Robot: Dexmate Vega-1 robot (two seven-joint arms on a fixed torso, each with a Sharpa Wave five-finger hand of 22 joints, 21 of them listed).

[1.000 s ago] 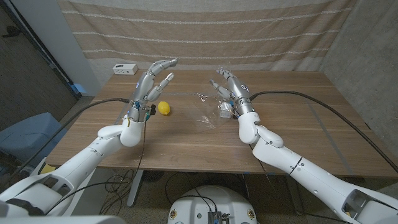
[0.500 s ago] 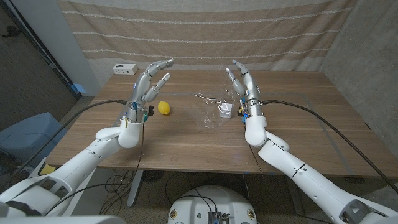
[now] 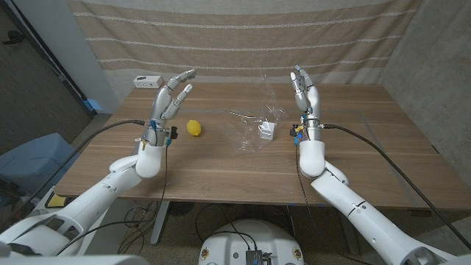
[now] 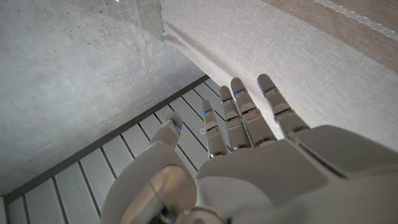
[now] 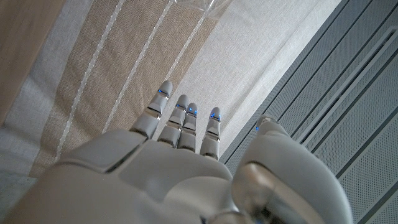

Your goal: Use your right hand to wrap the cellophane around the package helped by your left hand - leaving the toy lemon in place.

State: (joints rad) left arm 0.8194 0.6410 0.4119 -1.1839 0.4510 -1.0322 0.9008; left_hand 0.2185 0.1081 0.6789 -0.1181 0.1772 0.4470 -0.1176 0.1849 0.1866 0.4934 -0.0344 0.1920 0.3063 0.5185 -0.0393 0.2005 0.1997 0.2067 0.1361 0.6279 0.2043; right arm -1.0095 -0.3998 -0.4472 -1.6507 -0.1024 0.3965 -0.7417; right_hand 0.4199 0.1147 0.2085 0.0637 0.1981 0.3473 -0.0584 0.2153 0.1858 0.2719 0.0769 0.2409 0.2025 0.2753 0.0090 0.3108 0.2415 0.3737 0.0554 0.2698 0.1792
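A small white package (image 3: 266, 131) stands on a crumpled sheet of clear cellophane (image 3: 249, 132) at the middle of the wooden table (image 3: 221, 165). Part of the sheet stands up behind the package. The yellow toy lemon (image 3: 193, 128) lies to the left of the sheet, apart from it. My right hand (image 3: 303, 92) is raised above the table to the right of the package, fingers straight and apart, holding nothing. My left hand (image 3: 171, 92) is raised behind and left of the lemon, fingers spread and empty. Both wrist views show my left hand (image 4: 249, 162) and my right hand (image 5: 186, 162) pointing at the curtain.
A small white box (image 3: 148, 81) sits at the table's back left corner. A striped curtain (image 3: 243, 37) hangs behind the table. A bit of cellophane (image 5: 205, 5) shows beyond my right fingertips. Bare wood runs along the front and right of the table.
My right hand has swung right and upward, away from the package. My left hand has drifted slightly left. The lemon has stayed put.
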